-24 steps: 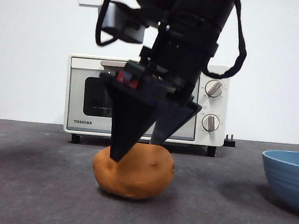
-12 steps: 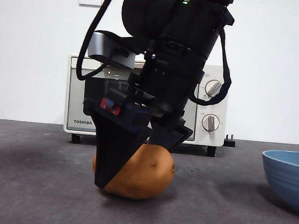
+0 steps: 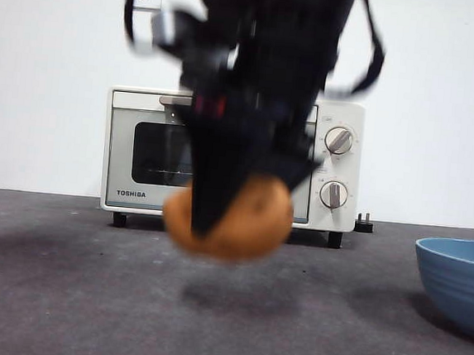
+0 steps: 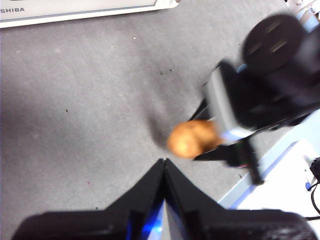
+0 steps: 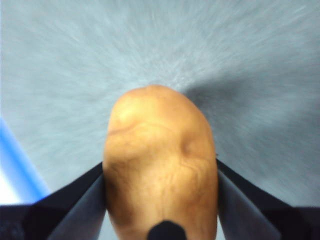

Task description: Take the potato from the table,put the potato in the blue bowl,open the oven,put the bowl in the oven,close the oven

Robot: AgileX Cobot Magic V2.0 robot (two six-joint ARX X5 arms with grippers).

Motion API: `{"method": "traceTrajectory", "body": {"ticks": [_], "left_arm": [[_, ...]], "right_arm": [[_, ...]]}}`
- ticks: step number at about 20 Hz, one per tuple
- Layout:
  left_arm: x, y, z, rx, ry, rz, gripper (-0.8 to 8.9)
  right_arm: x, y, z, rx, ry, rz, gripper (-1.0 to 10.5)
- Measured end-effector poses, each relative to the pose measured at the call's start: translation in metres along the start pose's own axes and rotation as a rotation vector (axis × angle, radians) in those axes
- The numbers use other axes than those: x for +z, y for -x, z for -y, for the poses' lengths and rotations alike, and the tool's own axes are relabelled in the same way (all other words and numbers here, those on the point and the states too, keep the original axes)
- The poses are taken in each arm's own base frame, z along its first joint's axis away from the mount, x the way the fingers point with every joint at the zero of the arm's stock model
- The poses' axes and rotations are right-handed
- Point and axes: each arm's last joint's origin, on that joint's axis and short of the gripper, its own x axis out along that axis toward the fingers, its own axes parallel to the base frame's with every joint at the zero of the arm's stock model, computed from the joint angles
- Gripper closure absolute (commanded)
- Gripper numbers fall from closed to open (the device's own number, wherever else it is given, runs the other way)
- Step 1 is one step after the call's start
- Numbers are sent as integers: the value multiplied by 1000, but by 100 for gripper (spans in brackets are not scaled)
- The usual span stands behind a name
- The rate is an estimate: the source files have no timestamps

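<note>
- Potato (image 3: 242,219) aloft, clear of the table (image 3: 61,295), shadow on the bare surface beneath, in front of the oven (image 3: 140,148); clamped at mid-length between the two jaws of the right gripper (image 5: 161,190), one jaw on each flank, a hold judged fit for carrying.
- Blue bowl (image 3: 459,280) waiting at the tabletop's right edge, well apart from the load; likely destination.
- Oven along the far edge, door shut, handle untouched.
- Left gripper (image 4: 164,167) idle above the tabletop, jaws together, holding nothing, apparently kept back from the carry.
</note>
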Motion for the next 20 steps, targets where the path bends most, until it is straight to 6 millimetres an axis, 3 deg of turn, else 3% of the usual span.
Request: {"method": "traceTrajectory", "body": {"ticks": [4, 13, 16, 20], "left_arm": [[0, 0, 0, 0, -1, 0, 819], [0, 0, 0, 4, -3, 0, 819], [0, 0, 0, 4, -3, 0, 819], [1, -2, -1, 3, 1, -7, 819]], "right_arm": [[-5, 60, 1, -55, -59, 80, 954], [-68, 125, 50, -220, -425, 57, 954], [-97, 135, 62, -260, -545, 84, 954], [-136, 122, 56, -274, -642, 109, 955]]}}
